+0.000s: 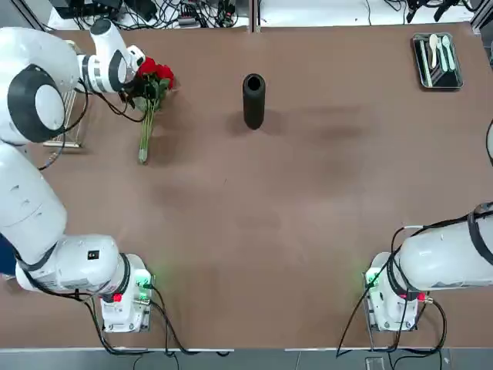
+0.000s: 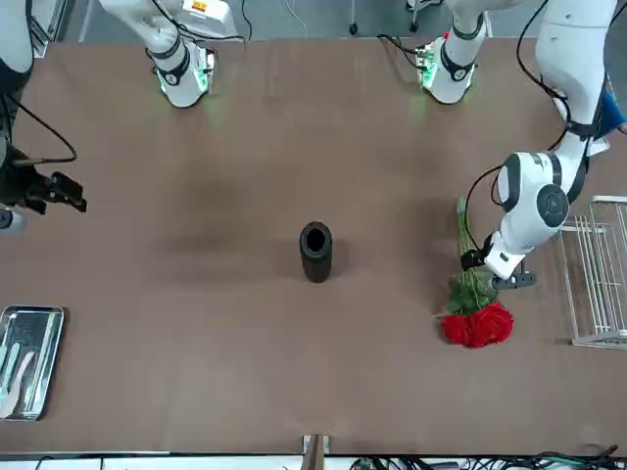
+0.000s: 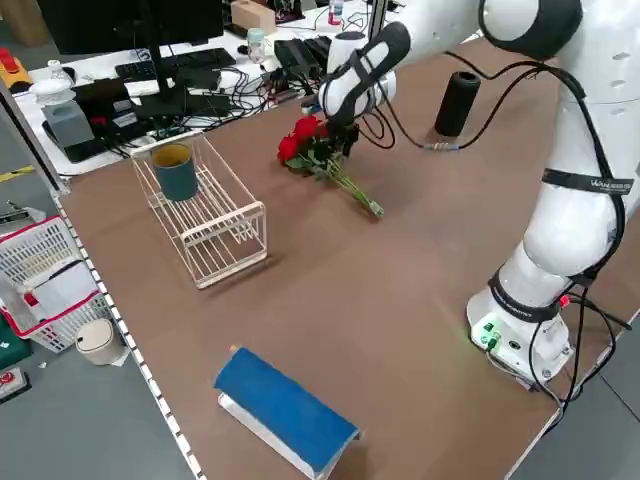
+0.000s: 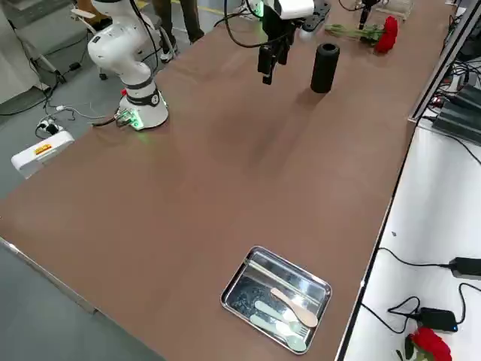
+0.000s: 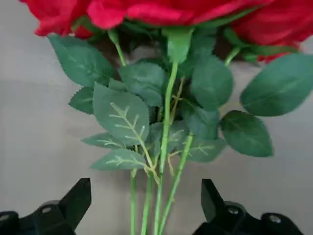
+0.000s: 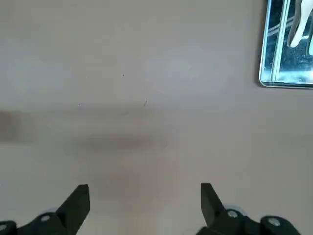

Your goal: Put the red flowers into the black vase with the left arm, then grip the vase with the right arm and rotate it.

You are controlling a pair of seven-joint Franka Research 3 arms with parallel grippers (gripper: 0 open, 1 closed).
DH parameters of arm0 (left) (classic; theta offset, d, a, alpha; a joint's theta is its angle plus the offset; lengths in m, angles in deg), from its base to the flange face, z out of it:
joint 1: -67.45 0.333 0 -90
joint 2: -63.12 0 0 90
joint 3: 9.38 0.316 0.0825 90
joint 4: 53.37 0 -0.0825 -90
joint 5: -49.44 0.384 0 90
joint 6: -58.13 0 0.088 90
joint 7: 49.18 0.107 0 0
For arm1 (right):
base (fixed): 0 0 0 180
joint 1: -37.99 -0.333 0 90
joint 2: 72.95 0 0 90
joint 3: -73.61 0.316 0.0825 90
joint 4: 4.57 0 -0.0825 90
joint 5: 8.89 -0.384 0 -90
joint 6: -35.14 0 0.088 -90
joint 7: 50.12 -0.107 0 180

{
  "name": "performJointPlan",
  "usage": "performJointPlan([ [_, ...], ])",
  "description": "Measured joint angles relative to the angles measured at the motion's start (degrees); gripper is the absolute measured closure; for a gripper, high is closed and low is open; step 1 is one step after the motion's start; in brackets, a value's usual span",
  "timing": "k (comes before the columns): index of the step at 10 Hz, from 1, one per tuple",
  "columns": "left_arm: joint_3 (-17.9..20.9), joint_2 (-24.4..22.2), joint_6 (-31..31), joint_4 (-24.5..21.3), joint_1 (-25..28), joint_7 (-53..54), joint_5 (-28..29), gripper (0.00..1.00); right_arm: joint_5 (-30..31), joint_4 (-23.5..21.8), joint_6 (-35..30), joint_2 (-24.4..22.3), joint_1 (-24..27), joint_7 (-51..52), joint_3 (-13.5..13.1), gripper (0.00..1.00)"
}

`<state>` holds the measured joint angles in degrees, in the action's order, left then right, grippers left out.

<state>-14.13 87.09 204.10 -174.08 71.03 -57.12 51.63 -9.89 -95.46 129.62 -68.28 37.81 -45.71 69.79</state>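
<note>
The flowers (image 1: pixel 151 92) are laid flat on the table (image 1: pixel 308 231), at its far left part as seen from the robot, with the red blooms pointed away from the robot and the stems (image 1: pixel 145 139) trailing back toward it. The left gripper (image 5: pixel 145 205) is lowered over the leafy part of the bunch, just below the blooms. Its fingers (image 5: pixel 73 203) are spread wide, one on each side of the stems; no contact with the stems is seen in the left wrist view, and nothing is pinched.

The vase (image 1: pixel 253 100) is stood upright near the middle of the far half of the table, well apart from the flowers, to their right in the top view. Its mouth is open and nothing is seen inside it.

The right gripper (image 6: pixel 145 208) is held above bare table on the robot's right, well clear of the vase, with its fingers spread and nothing between them. A metal tray (image 1: pixel 437 62) with pale utensils is set at the far right corner. A wire rack (image 3: pixel 205 215) with a teal cup (image 3: pixel 175 170) is placed left of the flowers, and a blue book (image 3: pixel 285 410) is laid nearer the robot.
</note>
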Motion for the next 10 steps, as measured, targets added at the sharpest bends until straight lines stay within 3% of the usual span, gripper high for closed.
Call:
performJointPlan([
  [7, -0.06, 4.63, 3.9, 0.04, 0.51, -1.61, -0.01, 0.06, 0.0, -0.41, 2.19, 0.21, 0.29, -0.45, -0.31, 0.0],
  [10, -0.05, 4.74, 3.95, 0.13, 0.5, -1.95, -0.01, 0.21, 0.0, -0.41, 2.29, 0.21, 0.29, -0.48, -0.3, 0.03],
])
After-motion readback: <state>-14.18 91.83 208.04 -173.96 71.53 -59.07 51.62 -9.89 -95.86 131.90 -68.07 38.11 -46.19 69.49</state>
